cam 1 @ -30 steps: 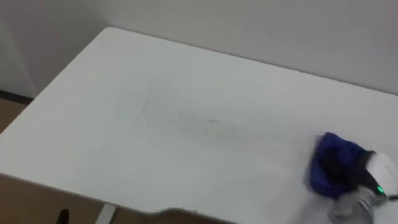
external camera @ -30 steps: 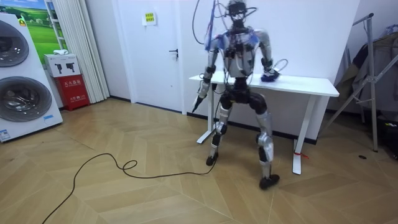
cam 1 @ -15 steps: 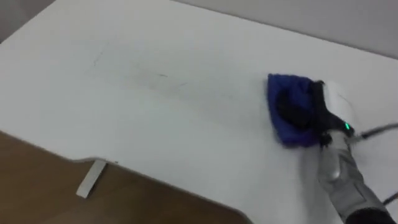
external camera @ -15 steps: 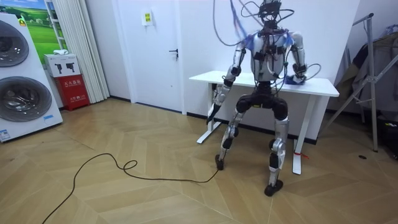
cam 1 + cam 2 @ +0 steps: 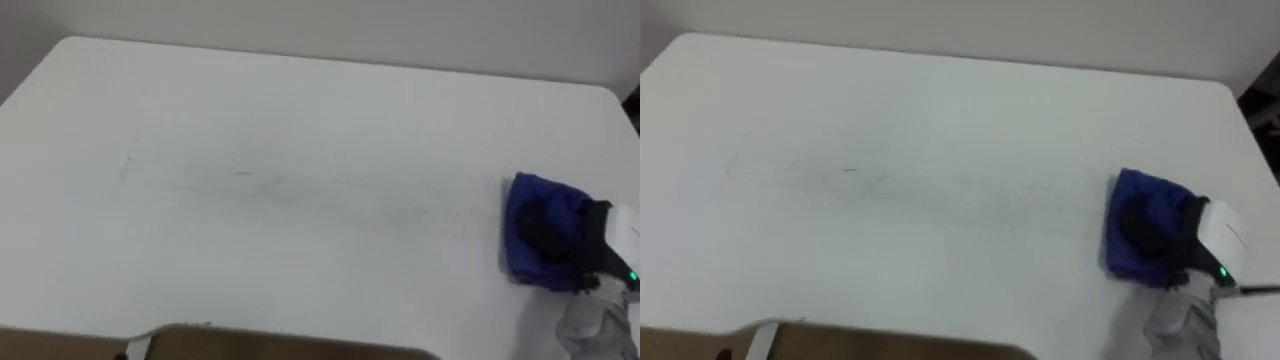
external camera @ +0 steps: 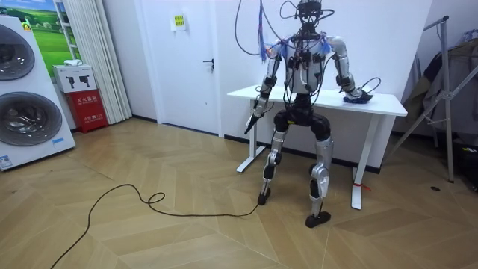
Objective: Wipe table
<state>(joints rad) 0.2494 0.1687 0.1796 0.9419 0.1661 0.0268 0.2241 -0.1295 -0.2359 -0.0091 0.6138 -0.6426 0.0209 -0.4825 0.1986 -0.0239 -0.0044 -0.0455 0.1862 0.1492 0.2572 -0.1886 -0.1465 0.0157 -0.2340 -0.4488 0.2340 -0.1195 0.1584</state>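
Blue cloth lies bunched toward the right end of the white surface, under my right hand (pressing flat or gripping, I cannot tell). My left hand hangs at my side by the surface's left end, its state unclear.

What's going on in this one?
A humanoid robot stands at a white table by the wall, wiping it. Its right robot hand is pressed on a bunched blue cloth near the table's right end. Faint marks show across the middle of the tabletop. In the room view, its left robot hand hangs by its side at the table's left end.
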